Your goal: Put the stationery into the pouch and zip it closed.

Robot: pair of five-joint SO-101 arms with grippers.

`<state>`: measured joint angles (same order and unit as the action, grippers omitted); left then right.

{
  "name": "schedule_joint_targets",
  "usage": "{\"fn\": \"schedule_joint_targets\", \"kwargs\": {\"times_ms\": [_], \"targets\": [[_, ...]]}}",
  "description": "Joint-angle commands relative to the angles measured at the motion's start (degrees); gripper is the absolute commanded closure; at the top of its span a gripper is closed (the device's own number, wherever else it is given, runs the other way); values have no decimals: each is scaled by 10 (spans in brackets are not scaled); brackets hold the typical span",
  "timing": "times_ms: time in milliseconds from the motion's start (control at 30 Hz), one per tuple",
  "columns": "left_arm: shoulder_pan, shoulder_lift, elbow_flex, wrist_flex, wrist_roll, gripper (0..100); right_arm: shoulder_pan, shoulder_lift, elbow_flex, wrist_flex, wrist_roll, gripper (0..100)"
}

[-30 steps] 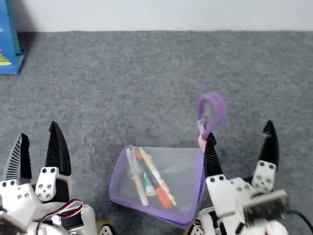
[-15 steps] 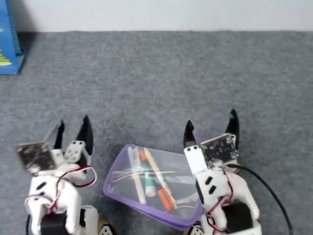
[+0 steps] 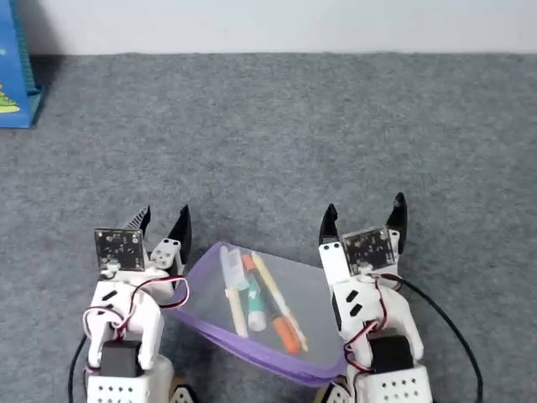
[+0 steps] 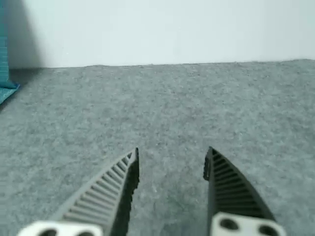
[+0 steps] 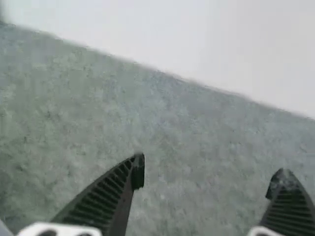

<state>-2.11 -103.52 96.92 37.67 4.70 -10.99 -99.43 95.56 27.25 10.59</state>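
The pouch point(image 3: 315, 290) is see-through with a purple edge. It lies on the grey counter point(image 3: 277, 126), at the near edge, between the two arms. Inside it are pens point(image 3: 273, 298): a white one, an orange one and a short one with some green on it. The pictures do not show whether the zip is closed. The left hand point(image 3: 162, 220) is just beside the pouch's left corner. It is spread a little and holds nothing. The right hand point(image 3: 363, 211) is by the pouch's right side. It is spread wide and holds nothing. A blue box point(image 3: 13, 75) stands at the far left, by the white wall point(image 3: 277, 25).
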Motion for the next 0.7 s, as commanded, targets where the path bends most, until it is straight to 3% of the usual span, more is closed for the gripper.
{"fn": "schedule_joint_targets", "kwargs": {"times_ms": [0, 467, 667], "targets": [[8, -5, -5, 2, -8, 786, 7, -5, 11, -8, -5, 608], [5, -5, -5, 86, -6, 787, 8, -9, 11, 95, -6, 608], [5, -5, -5, 171, -7, 788, 20, -7, 11, 169, -6, 608]]}}
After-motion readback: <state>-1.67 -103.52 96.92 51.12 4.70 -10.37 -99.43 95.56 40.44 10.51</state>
